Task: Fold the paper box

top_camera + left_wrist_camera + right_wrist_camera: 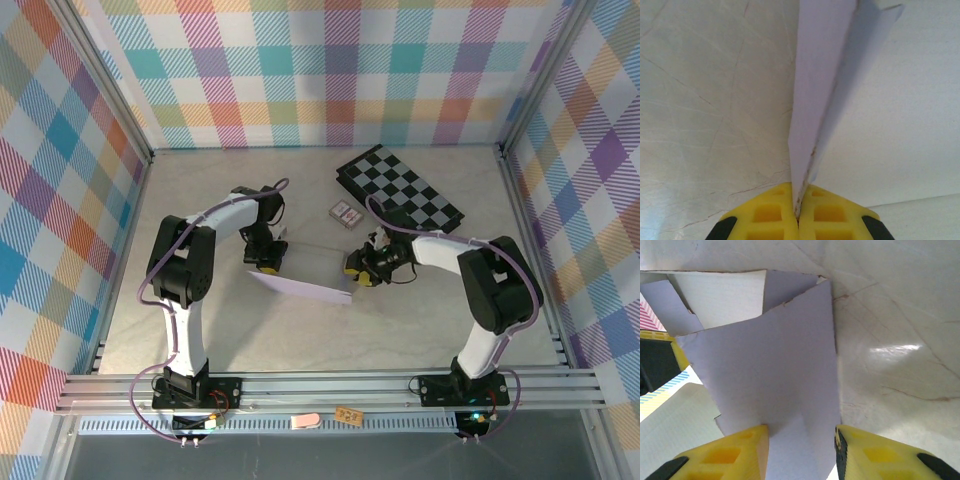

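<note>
Paper box (315,270): pale lavender, partly folded

- A robot lab's test cell.
- A left arm (185,265) and a right arm (495,285) are bolted to aluminium rails (330,385) at the near edge of the tabletop (450,335).
- Plaid panels (330,70) on metal posts (118,95) wall in the other three edges.
- Bare cables (143,290) run along the arms.
</note>
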Tool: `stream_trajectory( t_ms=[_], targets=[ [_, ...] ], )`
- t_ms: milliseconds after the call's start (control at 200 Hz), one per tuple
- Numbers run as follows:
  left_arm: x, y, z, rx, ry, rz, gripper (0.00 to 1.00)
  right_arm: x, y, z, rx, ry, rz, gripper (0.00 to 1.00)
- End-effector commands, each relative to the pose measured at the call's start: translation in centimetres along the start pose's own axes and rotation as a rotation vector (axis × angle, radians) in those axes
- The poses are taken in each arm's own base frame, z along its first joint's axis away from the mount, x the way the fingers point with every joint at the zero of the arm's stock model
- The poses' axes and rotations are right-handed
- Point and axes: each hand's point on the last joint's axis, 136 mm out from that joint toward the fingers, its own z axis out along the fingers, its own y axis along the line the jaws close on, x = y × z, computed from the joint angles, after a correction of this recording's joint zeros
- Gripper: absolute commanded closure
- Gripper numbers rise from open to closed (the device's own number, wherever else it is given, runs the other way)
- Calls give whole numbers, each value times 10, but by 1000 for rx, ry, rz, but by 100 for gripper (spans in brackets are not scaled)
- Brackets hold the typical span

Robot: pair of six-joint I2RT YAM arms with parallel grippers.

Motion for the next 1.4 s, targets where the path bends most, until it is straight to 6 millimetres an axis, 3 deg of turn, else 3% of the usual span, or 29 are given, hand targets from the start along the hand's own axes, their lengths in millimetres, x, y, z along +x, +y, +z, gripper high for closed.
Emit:
stream_trajectory(
  t_ms=[0, 455, 800, 1395],
  targets=[
    [-2, -6, 9, -11, 18, 22, 100, 0, 4, 7, 20, 7, -17, 60],
    [-3, -8, 10, -13, 19, 28, 100, 9, -14, 18, 305, 22, -68, 65],
    [-5, -9, 9, -14, 16, 29, 100, 13, -40, 15, 481, 17, -56, 59],
    [-7, -9, 8, -28, 21, 34, 100, 17, -76, 16, 647, -6, -19, 71]
  ],
)
